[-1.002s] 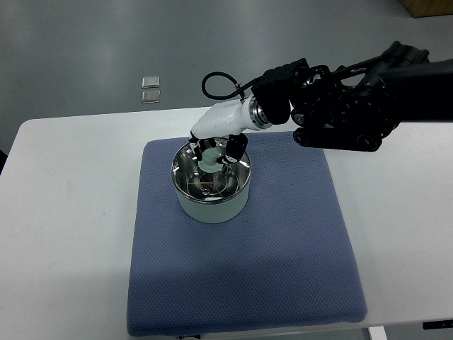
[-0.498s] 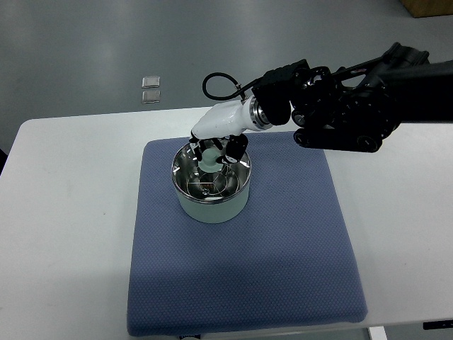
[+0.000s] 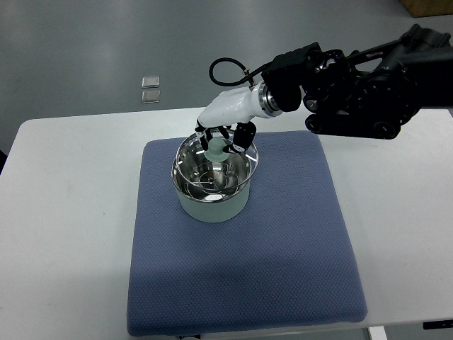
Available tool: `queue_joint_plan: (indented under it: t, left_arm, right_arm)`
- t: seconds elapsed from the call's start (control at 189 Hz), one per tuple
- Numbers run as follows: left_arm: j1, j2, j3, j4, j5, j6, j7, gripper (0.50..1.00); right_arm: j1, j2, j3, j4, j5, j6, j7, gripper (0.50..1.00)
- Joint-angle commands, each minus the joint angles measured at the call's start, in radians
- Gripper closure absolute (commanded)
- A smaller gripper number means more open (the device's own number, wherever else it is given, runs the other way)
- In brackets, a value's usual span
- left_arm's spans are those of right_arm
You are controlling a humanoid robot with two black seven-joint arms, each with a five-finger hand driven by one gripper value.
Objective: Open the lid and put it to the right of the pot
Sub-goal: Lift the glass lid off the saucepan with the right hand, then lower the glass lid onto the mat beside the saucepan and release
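A pale green pot point(image 3: 212, 207) stands on the back left part of a blue mat point(image 3: 283, 248). Its glass lid point(image 3: 205, 173), with a metal rim and a light green knob point(image 3: 216, 147), is raised a little off the pot and tilted, its right edge higher. My right hand point(image 3: 225, 138), white with black fingers, reaches in from the upper right and is shut on the knob. The left arm does not show.
The mat lies on a white table point(image 3: 71, 212); bare mat stretches to the right of the pot and in front of it. The bulky black right forearm point(image 3: 361, 92) hangs over the table's back right. Two small clear squares point(image 3: 151, 90) lie on the floor beyond the table.
The right hand has risen and shifted slightly right with the knob in its grasp. The lid, which sat flat on the pot, is now lifted and tilted.
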Motion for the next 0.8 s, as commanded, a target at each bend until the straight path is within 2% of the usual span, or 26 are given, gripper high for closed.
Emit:
queue_joint_plan:
  t: [0.0, 0.106, 0.111, 0.175, 0.27, 0.276, 0.307, 0.36, 0.366, 0.429, 0.482, 0.498, 0.615, 0.795]
  left_arm:
    - [0.0, 0.0, 0.0, 0.0, 0.0, 0.0, 0.0, 0.5]
    - [0.0, 0.0, 0.0, 0.0, 0.0, 0.0, 0.0, 0.5]
    - [0.0, 0.0, 0.0, 0.0, 0.0, 0.0, 0.0, 0.5]
    - [0.0, 0.0, 0.0, 0.0, 0.0, 0.0, 0.0, 0.5]
    - [0.0, 0.0, 0.0, 0.0, 0.0, 0.0, 0.0, 0.5]
    - [0.0, 0.0, 0.0, 0.0, 0.0, 0.001, 0.0, 0.5]
    - [0.0, 0.0, 0.0, 0.0, 0.0, 0.0, 0.0, 0.5]
    - [0.0, 0.0, 0.0, 0.0, 0.0, 0.0, 0.0, 0.5]
    - [0.0, 0.0, 0.0, 0.0, 0.0, 0.001, 0.0, 0.5]
    - [0.0, 0.0, 0.0, 0.0, 0.0, 0.0, 0.0, 0.5]
    - [0.0, 0.0, 0.0, 0.0, 0.0, 0.0, 0.0, 0.5]
    - [0.0, 0.0, 0.0, 0.0, 0.0, 0.0, 0.0, 0.5]
    - [0.0, 0.0, 0.0, 0.0, 0.0, 0.0, 0.0, 0.5]
    - [0.0, 0.0, 0.0, 0.0, 0.0, 0.001, 0.0, 0.5]
  right_arm:
    - [0.033, -0.045, 0.002, 0.023, 0.0, 0.001, 0.002, 1.0]
    - [0.047, -0.071, 0.002, 0.042, -0.002, 0.001, 0.002, 1.0]
    - [0.053, -0.106, 0.002, 0.058, -0.002, 0.002, 0.002, 1.0]
    - [0.055, -0.152, 0.0, 0.078, -0.009, 0.004, 0.003, 1.0]
    - [0.053, -0.178, 0.0, 0.086, -0.018, 0.004, 0.006, 1.0]
    - [0.049, -0.213, 0.0, 0.097, -0.04, 0.004, 0.012, 1.0]
    - [0.041, -0.243, 0.0, 0.101, -0.06, 0.004, 0.014, 1.0]
    - [0.041, -0.243, 0.0, 0.101, -0.06, 0.004, 0.014, 1.0]
    - [0.026, -0.288, 0.0, 0.104, -0.095, 0.004, 0.015, 1.0]
    - [-0.011, -0.335, 0.002, 0.109, -0.126, 0.002, 0.022, 1.0]
    - [-0.011, -0.335, 0.002, 0.109, -0.126, 0.002, 0.022, 1.0]
    - [-0.042, -0.373, 0.002, 0.109, -0.143, -0.001, 0.031, 1.0]
    - [-0.099, -0.414, 0.005, 0.109, -0.161, -0.009, 0.037, 1.0]
    - [-0.168, -0.425, 0.011, 0.109, -0.167, -0.038, 0.038, 1.0]
